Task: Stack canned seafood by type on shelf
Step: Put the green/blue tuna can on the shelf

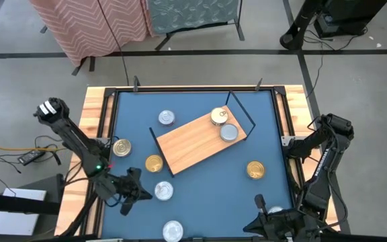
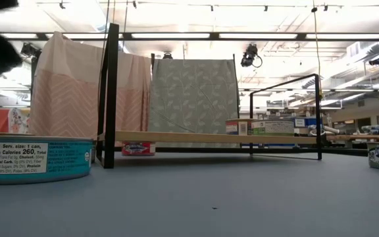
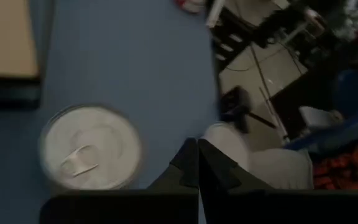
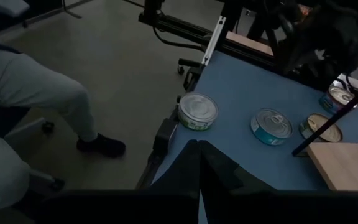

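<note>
Blue table (image 1: 193, 181), perhaps workshop behind

Overhead and table-level views share the shelf (image 1: 200, 141); 2 wrist cameras.

Blue table (image 1: 193, 168): shelf (image 1: 197, 142), loose tins (image 1: 164, 191).

L gripper (image 1: 138, 188) at 7 o'clock, low, fingers together, aimed toward 3. R gripper (image 1: 259, 202) at 5 o'clock, also closed, arm folded back.
</note>
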